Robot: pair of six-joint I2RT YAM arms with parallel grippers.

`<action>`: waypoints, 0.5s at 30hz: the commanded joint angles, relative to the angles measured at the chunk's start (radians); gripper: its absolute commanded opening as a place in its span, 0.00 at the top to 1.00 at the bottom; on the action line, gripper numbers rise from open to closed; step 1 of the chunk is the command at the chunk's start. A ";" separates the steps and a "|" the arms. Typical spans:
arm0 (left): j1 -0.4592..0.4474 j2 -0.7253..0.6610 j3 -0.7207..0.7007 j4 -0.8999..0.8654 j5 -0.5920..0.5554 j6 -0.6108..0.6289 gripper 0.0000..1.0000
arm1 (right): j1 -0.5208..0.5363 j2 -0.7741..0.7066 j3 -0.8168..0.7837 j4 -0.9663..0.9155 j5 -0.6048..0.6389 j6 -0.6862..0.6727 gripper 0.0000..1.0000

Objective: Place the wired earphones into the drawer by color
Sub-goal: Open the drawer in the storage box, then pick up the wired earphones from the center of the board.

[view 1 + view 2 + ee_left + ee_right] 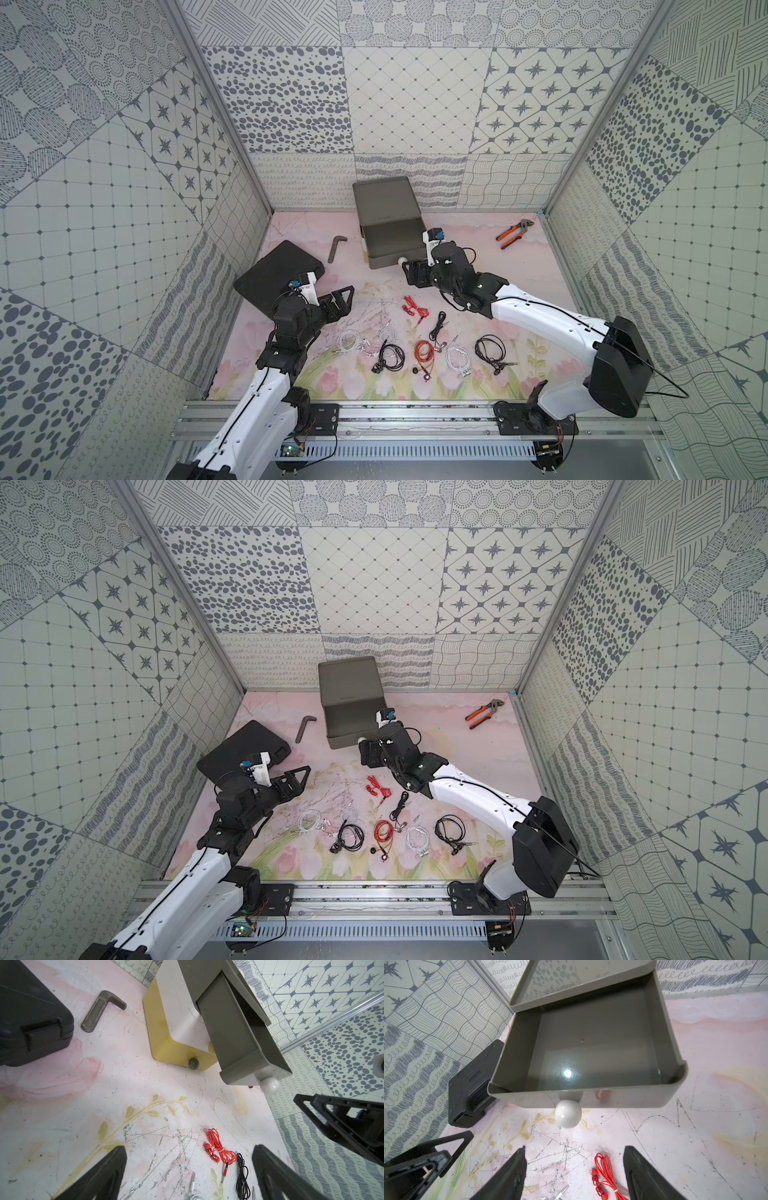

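Right tool [575, 1148] spread, just short of the white knob [568, 1113] on the open grey drawer [633, 1096]

The open grey drawer [386, 263] at far centre has a bare inside, reachable from above. Its white knob [402, 260] juts toward the near side, and the right gripper [575, 1148] sits just near of it, jaws apart. Bare mat [374, 293] lies between the drawer and the earphones [417, 310], beside the wide-spread left gripper [347, 301]. The case [274, 270] blocks the left, with a bent key [336, 247] just right of it. The pliers [512, 233] lie far right, well apart.
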 commanded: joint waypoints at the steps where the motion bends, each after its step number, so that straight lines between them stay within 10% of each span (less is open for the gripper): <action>1: -0.021 0.035 -0.001 0.125 0.095 0.037 0.01 | -0.008 -0.073 -0.076 0.031 -0.044 -0.080 0.22; 15: -0.065 0.086 0.008 0.151 0.121 0.087 0.01 | -0.036 -0.112 -0.362 0.173 -0.239 -0.139 0.25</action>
